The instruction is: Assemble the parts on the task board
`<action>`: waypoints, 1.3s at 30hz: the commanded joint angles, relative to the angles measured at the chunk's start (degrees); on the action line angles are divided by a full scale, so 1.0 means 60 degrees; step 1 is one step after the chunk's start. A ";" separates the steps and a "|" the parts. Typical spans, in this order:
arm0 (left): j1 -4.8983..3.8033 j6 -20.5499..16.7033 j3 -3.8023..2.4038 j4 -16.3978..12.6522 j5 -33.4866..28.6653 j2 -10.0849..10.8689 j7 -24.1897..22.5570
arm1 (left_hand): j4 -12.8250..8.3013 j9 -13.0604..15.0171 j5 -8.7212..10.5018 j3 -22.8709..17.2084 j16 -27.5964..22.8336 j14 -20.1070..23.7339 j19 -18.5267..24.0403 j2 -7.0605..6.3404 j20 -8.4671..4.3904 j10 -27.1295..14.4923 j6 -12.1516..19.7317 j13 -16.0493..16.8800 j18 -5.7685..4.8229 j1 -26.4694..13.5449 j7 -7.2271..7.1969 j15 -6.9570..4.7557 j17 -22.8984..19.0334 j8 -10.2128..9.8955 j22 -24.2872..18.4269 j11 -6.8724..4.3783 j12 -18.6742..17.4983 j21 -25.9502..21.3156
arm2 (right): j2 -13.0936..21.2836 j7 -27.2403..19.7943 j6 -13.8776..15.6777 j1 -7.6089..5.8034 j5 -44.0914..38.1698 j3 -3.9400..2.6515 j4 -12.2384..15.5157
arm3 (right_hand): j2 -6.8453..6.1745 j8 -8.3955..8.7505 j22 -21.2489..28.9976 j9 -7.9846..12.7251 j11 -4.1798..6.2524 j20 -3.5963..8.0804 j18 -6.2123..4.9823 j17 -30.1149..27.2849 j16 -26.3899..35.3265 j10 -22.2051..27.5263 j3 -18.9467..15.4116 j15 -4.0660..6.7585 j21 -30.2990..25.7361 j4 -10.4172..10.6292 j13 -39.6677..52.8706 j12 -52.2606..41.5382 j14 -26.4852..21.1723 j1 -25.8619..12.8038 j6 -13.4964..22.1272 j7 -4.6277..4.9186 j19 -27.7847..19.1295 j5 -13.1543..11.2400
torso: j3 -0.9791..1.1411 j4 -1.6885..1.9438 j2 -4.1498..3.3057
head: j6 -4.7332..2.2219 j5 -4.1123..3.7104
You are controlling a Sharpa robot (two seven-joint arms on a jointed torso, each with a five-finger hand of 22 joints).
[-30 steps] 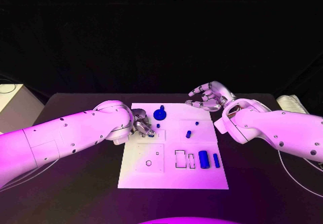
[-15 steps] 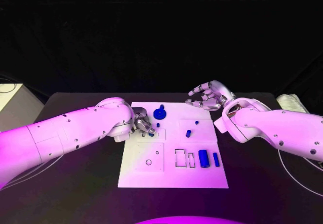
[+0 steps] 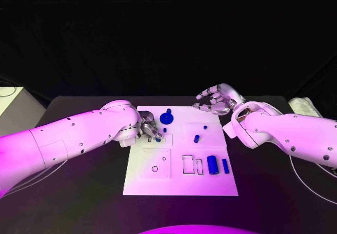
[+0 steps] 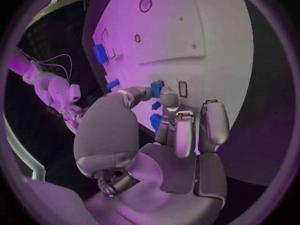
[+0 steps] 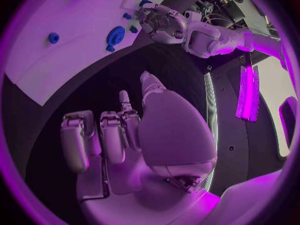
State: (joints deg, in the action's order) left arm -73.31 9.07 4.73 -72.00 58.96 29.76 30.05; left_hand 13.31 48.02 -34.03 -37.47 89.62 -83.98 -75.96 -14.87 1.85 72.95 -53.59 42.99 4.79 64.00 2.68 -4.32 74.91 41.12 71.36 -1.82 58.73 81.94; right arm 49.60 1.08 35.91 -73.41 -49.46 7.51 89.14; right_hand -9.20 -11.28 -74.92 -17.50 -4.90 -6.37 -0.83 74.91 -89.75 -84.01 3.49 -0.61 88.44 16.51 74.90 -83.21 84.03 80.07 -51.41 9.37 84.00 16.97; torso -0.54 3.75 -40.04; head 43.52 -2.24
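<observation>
- Two hands in play: the left hand (image 3: 148, 129) is down over the far-left part of the white board (image 3: 181, 185), its fingers (image 4: 177, 135) curled in close around a small blue part (image 4: 156, 121) (I cannot tell whether they actually pinch it or just crowd it).
- Right hand (image 3: 217, 99) hangs off the board's far right corner above the dark surface (image 3: 84, 195), fingers spread and holding nothing.
- On the board: a round blue gear (image 3: 166, 118) near the far edge just beside the left hand, a short blue peg (image 3: 196, 139) mid-board, and two upright-lying blue blocks (image 3: 212, 165) beside empty rectangular slots near the front right.
- Handling, by my reckoning: these pieces look like hard, light plastic, likely smooth and easy to flick away, so a fingertip pinch across the sides seems the safest hold, kept gentle and square to the slot.
</observation>
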 commanded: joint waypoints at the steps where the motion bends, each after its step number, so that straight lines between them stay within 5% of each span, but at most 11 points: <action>1: 0.0101 0.0398 0.0062 -0.0041 -0.0177 -0.0098 -0.0008 | -0.2167 0.0005 -0.0005 -0.2075 0.0052 -0.0994 -0.0077 0.0045 -0.0021 0.0099 -0.0036 0.0033 -0.0071 -0.0055 -0.0061 -0.0089 0.2487 -0.0034 0.0025 -0.0014 0.0046 0.0042 | -0.0007 -0.0044 -0.0131 0.0004 -0.0093 -0.0002 0.0018 | 0.0027 -0.0053 -0.2298 -0.0016 0.0071 0.0039 0.0053 0.2306 0.0042 0.0009 0.0039 0.0062 -0.0063 -0.0007 0.1555 0.0020 0.0939 -0.0065 0.0027 -0.0024 0.0845 0.0062 | -0.0003 0.0008 0.0002 | 0.0013 -0.0014; 10: 0.0101 0.0333 0.0064 0.0014 -0.0088 -0.0141 -0.0013 | -0.2035 0.0068 0.0121 -0.1690 0.0064 -0.1003 -0.0130 0.0206 -0.0057 0.0245 -0.0086 0.0086 -0.0089 -0.0208 -0.0139 -0.0129 0.2515 -0.0051 0.0079 -0.0069 0.0097 0.0035 | -0.0002 -0.0048 -0.0128 0.0004 -0.0092 -0.0002 0.0036 | 0.0027 -0.0053 -0.2298 -0.0016 0.0071 0.0039 0.0053 0.2306 0.0042 0.0009 0.0039 0.0062 -0.0063 -0.0007 0.1555 0.0020 0.0939 -0.0065 0.0027 -0.0024 0.0845 0.0062 | -0.0009 0.0002 0.0004 | 0.0014 -0.0027; 25: 0.0102 0.0245 0.0068 0.0079 -0.0008 -0.0155 -0.0024 | -0.1483 0.0063 0.0469 0.0131 0.0064 -0.1003 -0.0185 0.0404 -0.0136 0.0309 -0.0265 0.0132 -0.0103 -0.0458 -0.0297 -0.0210 0.2515 -0.0284 0.0068 -0.0164 0.0137 -0.0057 | 0.0003 -0.0062 -0.0125 0.0004 -0.0091 -0.0002 0.0044 | 0.0017 -0.0066 -0.2290 -0.0017 0.0072 0.0041 0.0050 0.2283 0.0052 0.0024 0.0036 0.0063 -0.0075 -0.0003 0.1540 0.0037 0.0933 -0.0085 0.0035 -0.0024 0.0840 0.0065 | -0.0011 0.0004 0.0003 | 0.0027 -0.0050; 27: 0.0102 0.0247 0.0068 0.0077 0.0006 -0.0146 -0.0026 | -0.1383 0.0043 0.0875 0.0491 0.0064 -0.1003 -0.0196 0.0426 -0.0150 0.0313 -0.0332 0.0185 -0.0104 -0.0400 -0.0319 -0.0223 0.2515 -0.0339 0.0068 -0.0186 0.0179 -0.0068 | 0.0007 -0.0063 -0.0128 0.0004 -0.0091 -0.0002 0.0045 | 0.0017 -0.0066 -0.2290 -0.0017 0.0072 0.0041 0.0050 0.2283 0.0052 0.0024 0.0036 0.0063 -0.0075 -0.0003 0.1540 0.0037 0.0933 -0.0085 0.0035 -0.0024 0.0840 0.0065 | -0.0010 0.0000 0.0003 | 0.0029 -0.0053; 28: 0.0102 0.0240 0.0068 0.0076 0.0011 -0.0141 -0.0029 | -0.1365 0.0033 0.1515 0.0658 0.0064 -0.1003 -0.0208 0.0408 -0.0158 0.0296 -0.0392 0.0179 -0.0106 -0.0304 -0.0339 -0.0234 0.2515 -0.0360 0.0077 -0.0195 0.0178 -0.0071 | 0.0010 -0.0063 -0.0129 0.0004 -0.0091 -0.0002 0.0047 | 0.0016 -0.0068 -0.2285 -0.0017 0.0072 0.0041 0.0048 0.2271 0.0057 0.0039 0.0035 0.0063 -0.0083 -0.0002 0.1526 0.0054 0.0930 -0.0089 0.0036 -0.0024 0.0836 0.0065 | -0.0010 -0.0001 0.0002 | 0.0032 -0.0055; 39: 0.0104 0.0116 0.0067 0.0058 0.0058 -0.0072 -0.0043 | -0.0958 0.0020 0.2113 0.1162 0.0064 -0.1003 -0.0236 0.0296 -0.0168 0.0286 -0.0512 0.0197 -0.0111 -0.0375 -0.0334 -0.0235 0.2515 -0.0414 0.0095 -0.0197 0.0206 -0.0081 | 0.0032 -0.0063 -0.0126 0.0004 -0.0091 -0.0002 0.0055 | 0.0001 -0.0077 -0.2265 -0.0016 0.0071 0.0042 0.0040 0.2223 0.0077 0.0068 0.0016 0.0063 -0.0114 0.0009 0.1496 0.0087 0.0917 -0.0144 0.0062 -0.0022 0.0822 0.0007 | -0.0015 0.0000 0.0003 | 0.0027 -0.0061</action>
State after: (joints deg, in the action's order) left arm -73.19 8.78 4.80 -71.41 59.33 29.44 30.04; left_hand 7.59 48.10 -21.64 -30.89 89.81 -84.13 -76.98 -12.67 0.82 75.09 -56.34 44.17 4.80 61.66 0.71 -5.33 74.91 38.68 71.91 -2.95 59.62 81.70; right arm 49.77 1.08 35.82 -73.41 -49.48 7.51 89.37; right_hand -9.05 -11.51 -74.95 -17.53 -4.69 -6.37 -0.83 74.90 -89.53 -83.80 3.49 -0.61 87.99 16.51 74.94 -82.97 84.03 79.89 -51.41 9.37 84.00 16.97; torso -0.61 3.76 -40.01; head 43.73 -2.60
